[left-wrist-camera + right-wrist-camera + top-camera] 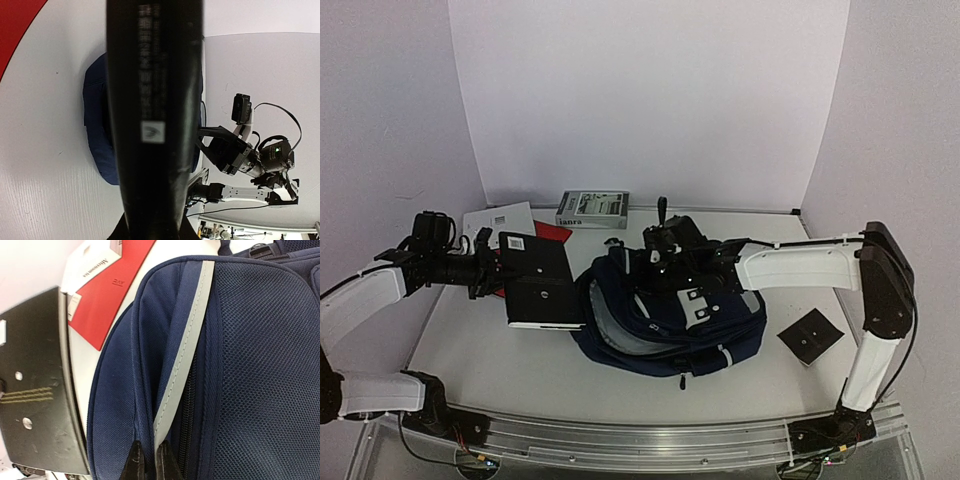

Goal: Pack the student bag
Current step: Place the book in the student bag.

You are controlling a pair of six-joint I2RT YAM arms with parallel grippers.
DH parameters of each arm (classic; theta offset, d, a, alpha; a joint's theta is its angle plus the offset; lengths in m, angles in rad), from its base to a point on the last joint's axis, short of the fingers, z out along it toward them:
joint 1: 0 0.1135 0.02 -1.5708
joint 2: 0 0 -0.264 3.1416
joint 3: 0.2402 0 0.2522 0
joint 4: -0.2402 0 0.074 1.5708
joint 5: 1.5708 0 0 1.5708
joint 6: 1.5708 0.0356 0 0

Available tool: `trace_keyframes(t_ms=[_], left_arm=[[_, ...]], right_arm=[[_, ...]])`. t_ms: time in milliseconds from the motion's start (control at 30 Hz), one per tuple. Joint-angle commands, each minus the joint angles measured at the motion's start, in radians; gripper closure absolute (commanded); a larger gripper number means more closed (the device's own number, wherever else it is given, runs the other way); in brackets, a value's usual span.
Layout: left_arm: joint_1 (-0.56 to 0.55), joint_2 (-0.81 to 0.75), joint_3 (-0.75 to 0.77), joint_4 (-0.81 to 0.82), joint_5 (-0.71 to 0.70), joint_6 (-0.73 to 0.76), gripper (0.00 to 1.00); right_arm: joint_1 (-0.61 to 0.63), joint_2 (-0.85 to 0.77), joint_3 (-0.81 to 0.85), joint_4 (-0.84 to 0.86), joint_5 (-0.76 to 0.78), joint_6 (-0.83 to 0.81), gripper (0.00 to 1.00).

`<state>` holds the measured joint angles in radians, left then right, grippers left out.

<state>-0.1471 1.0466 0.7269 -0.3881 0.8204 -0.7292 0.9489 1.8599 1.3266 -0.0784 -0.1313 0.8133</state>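
The navy-blue student bag (pixel 670 322) lies in the middle of the table, its opening facing left. My right gripper (pixel 655 255) is shut on the bag's upper edge. In the right wrist view its fingertips (pixel 135 462) pinch the blue fabric beside the light grey stripe (pixel 185 340) and the zipper of the bag (pixel 250 365). My left gripper (pixel 488 266) is shut on a flat black book-like slab (pixel 540 285) with a barcode label, held level just left of the bag's mouth. In the left wrist view the slab (pixel 155 100) fills the middle and hides most of the bag (pixel 94 125).
A grey book (pixel 592 209) lies at the back wall. A white booklet (pixel 500 220) and a red book (pixel 553 231) lie behind the slab. A small black square pad (pixel 811 337) lies at the right by the right arm.
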Motion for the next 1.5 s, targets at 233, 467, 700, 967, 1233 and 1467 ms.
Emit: trace_keyframes(t_ms=[233, 467, 700, 967, 1233, 1467], left_arm=[[-0.255, 0.170, -0.065, 0.462, -0.029, -0.217, 1.00], [-0.384, 0.330, -0.048, 0.741, -0.111, -0.309, 1.00], [-0.439, 0.492, 0.002, 0.962, -0.179, -0.358, 1.00], [-0.512, 0.623, 0.070, 1.105, -0.309, -0.329, 1.00], [-0.534, 0.782, 0.167, 1.034, -0.296, -0.298, 0.94], [-0.534, 0.652, 0.215, 0.596, -0.490, -0.104, 0.66]], right_arm=[[0.002, -0.121, 0.001, 0.286, -0.073, 0.061, 1.00], [0.001, -0.127, -0.015, 0.338, -0.091, 0.081, 1.00], [0.002, -0.148, -0.032, 0.372, -0.098, 0.093, 1.00], [0.002, -0.177, -0.064, 0.422, -0.094, 0.126, 1.00], [0.002, -0.181, -0.085, 0.436, -0.085, 0.137, 1.00], [0.001, -0.199, -0.112, 0.436, -0.052, 0.131, 1.00]])
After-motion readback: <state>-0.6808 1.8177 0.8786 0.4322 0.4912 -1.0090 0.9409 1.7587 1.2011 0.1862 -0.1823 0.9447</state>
